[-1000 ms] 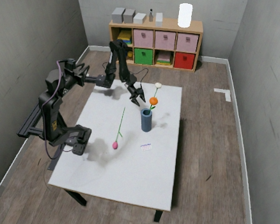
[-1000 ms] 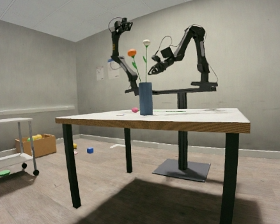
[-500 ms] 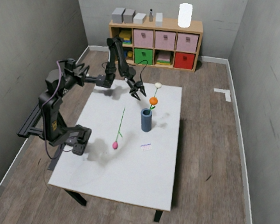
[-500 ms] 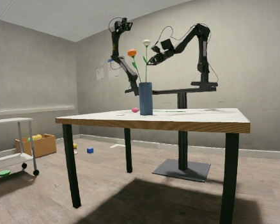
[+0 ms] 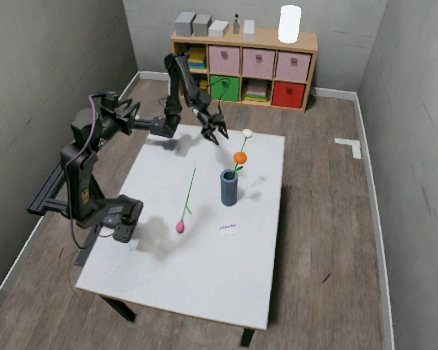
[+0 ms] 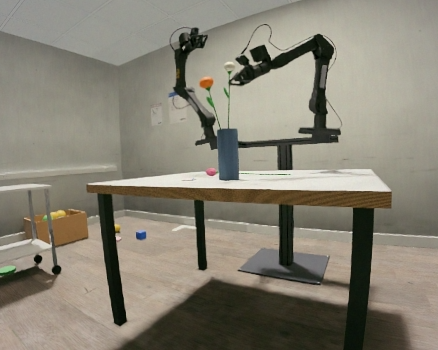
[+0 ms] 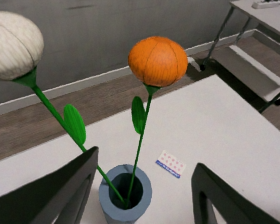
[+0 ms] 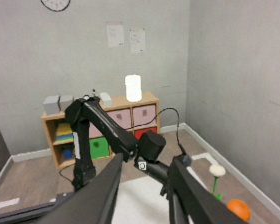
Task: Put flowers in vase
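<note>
White table (image 5: 151, 270) (image 6: 246, 195) (image 7: 226, 130) (image 8: 141, 200) bore the pink flower (image 5: 180, 227) (image 6: 211, 172), probably light and bendy, best gripped mid-stem. Left pincer (image 5: 217, 138) (image 6: 232, 83) (image 7: 145, 175) gaped empty; right pincer (image 5: 135, 117) (image 6: 204, 41) (image 8: 147, 167), partly open, held nothing.

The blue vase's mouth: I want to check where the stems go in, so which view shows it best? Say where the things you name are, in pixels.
The left wrist view: it looks down into the blue cylindrical vase (image 5: 229, 192) (image 6: 228, 155) (image 7: 105, 197), showing both green stems inside. The top view shows the rim smaller; the exterior shows only the side; the right wrist doesn't show the vase.
</note>
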Action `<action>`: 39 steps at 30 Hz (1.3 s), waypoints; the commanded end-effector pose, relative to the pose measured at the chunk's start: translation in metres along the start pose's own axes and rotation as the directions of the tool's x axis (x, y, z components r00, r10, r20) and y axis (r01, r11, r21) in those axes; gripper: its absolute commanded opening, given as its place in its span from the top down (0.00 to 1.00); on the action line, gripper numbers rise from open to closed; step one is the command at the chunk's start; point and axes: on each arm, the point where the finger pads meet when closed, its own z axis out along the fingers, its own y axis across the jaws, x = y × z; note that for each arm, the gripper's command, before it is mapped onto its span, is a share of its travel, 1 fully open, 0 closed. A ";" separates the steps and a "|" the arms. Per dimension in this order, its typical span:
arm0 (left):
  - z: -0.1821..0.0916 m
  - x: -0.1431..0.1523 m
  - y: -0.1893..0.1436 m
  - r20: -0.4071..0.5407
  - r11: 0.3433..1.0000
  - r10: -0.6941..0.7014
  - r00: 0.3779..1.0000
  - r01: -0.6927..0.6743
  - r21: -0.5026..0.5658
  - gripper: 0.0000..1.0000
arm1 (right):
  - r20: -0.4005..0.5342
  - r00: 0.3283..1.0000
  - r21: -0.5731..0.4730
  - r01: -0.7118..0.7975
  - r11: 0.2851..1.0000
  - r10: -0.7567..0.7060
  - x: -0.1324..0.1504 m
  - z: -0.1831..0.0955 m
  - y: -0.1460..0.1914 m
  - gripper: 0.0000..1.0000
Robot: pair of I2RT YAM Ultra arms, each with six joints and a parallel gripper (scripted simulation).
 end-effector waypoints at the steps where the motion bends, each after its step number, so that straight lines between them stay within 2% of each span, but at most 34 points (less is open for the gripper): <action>1: -0.011 -0.009 -0.003 -0.031 1.000 -0.002 1.000 0.002 0.001 0.40 | 0.013 1.000 -0.002 -0.007 1.000 0.007 -0.007 0.002 0.001 0.70; 10: -0.026 -0.034 -0.002 -0.028 1.000 -0.004 1.000 0.004 0.001 0.40 | 0.013 1.000 -0.002 -0.007 1.000 0.007 -0.007 0.002 0.001 0.70; 19: -0.029 -0.043 -0.003 -0.023 1.000 -0.004 1.000 0.004 0.003 0.40 | 0.013 1.000 -0.002 -0.007 1.000 0.007 -0.007 0.002 0.001 0.70; 20: -0.027 -0.036 -0.003 -0.038 1.000 0.000 0.999 0.000 0.002 0.40 | 0.013 1.000 -0.002 -0.007 1.000 0.007 -0.007 0.002 0.001 0.70; 33: -0.017 -0.028 0.002 -0.061 1.000 0.000 0.998 -0.001 -0.003 0.40 | 0.013 1.000 -0.002 -0.007 1.000 0.007 -0.007 0.002 0.001 0.70; 37: -0.019 -0.028 0.001 -0.060 1.000 0.001 0.998 -0.001 -0.001 0.40 | 0.013 1.000 -0.002 -0.007 1.000 0.007 -0.007 0.002 0.001 0.70; 39: -0.028 -0.023 0.000 -0.058 1.000 0.003 0.998 -0.002 0.003 0.40 | 0.013 1.000 -0.002 -0.007 1.000 0.007 -0.007 0.002 0.001 0.70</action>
